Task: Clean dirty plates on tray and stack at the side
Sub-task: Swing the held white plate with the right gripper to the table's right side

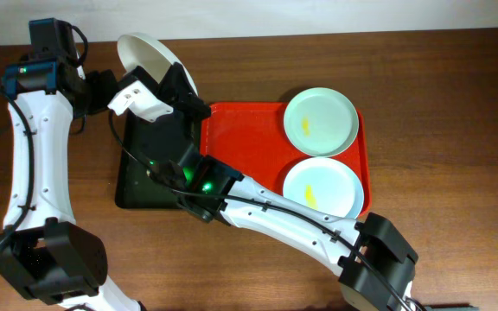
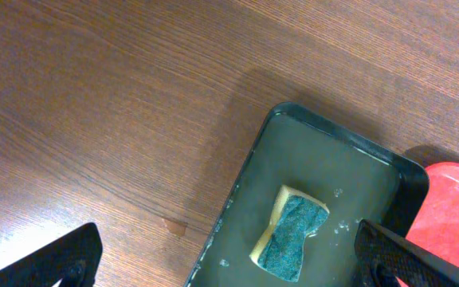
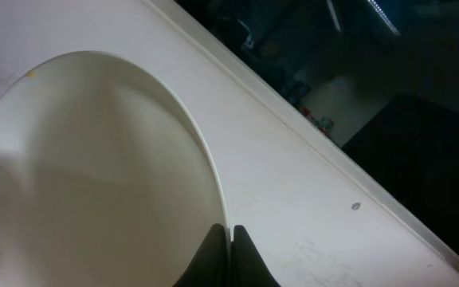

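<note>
R pincer (image 3: 229,239): shut tight on rim of white plate (image 3: 94,175); plate held up on a tilt over far end of green tray (image 1: 141,186).
L pincer (image 2: 228,239): wide open, empty, hanging above green tray w/ sponge (image 2: 289,231) below, betw. the fingers.
Sponge: yellow w/ green scrub side, lying in wet-looking green tray, not picked up.
White plate: off red tray (image 1: 249,138), in the air; tiny yellow speck near rim, rest looks clean in R wrist view.
Other plates: 2 pale blue-green, far plate (image 1: 320,121) & near plate (image 1: 322,188), next to each other at right end of red tray, each w/ yellow smear.
Side stack: none in view on table (image 1: 439,78).
Done: 1 of 3 plates lifted.
Left: prob. set white plate down; then clean other 2.
Progress: early by the look of it, nothing stacked yet.
</note>
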Robot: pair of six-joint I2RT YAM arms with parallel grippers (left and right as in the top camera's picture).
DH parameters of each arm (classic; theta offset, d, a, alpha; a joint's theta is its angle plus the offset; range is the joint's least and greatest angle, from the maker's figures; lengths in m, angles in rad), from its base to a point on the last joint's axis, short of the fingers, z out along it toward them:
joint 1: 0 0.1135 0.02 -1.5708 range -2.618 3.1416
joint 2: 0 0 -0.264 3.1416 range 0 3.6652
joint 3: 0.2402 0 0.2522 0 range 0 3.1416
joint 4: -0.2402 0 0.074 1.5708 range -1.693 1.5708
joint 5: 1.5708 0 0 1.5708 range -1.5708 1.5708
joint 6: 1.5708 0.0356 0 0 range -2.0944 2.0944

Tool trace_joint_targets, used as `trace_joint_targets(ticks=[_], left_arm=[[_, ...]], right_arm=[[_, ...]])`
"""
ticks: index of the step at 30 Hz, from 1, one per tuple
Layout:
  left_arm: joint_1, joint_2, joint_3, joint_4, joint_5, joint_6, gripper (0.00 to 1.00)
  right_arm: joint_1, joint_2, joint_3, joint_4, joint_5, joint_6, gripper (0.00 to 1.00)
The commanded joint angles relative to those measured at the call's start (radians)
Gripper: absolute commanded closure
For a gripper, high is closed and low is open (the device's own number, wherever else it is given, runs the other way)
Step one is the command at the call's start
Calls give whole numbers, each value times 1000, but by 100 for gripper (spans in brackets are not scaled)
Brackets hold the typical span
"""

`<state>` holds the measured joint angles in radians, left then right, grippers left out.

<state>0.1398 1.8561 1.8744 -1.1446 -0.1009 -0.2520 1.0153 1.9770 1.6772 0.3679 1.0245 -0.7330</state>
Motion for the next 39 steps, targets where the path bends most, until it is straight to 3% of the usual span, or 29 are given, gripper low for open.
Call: trace_joint_targets(ticks=[1, 10, 14, 17, 21, 23, 28, 32, 39], left_arm=[[0, -5, 9, -1, 7, -11, 1], [0, -5, 9, -1, 7, -11, 1], [0, -5, 9, -1, 7, -11, 1], [0, -5, 9, -1, 7, -11, 1], [0, -5, 9, -1, 7, -11, 1], [0, -5, 9, -1, 7, -11, 1], [0, -5, 9, -1, 7, -11, 1], [0, -5, 9, -1, 8, -11, 1], [0, -5, 9, -1, 7, -11, 1]], right_arm=[[-7, -34, 13, 3, 17, 5, 96], [-12, -34, 13, 3, 31, 27, 96], [-55, -33, 13, -113, 84, 296, 96], [-101, -33, 13, -385, 41, 612, 96], [-192, -33, 13, -801, -262, 1123, 96], [-241, -33, 13, -901, -442, 1256, 96], [-392, -34, 13, -950, -963, 1292, 96], [-513, -41, 13, -976, -1227, 1292, 96], [-824, -52, 13, -1174, -1571, 1291, 96]])
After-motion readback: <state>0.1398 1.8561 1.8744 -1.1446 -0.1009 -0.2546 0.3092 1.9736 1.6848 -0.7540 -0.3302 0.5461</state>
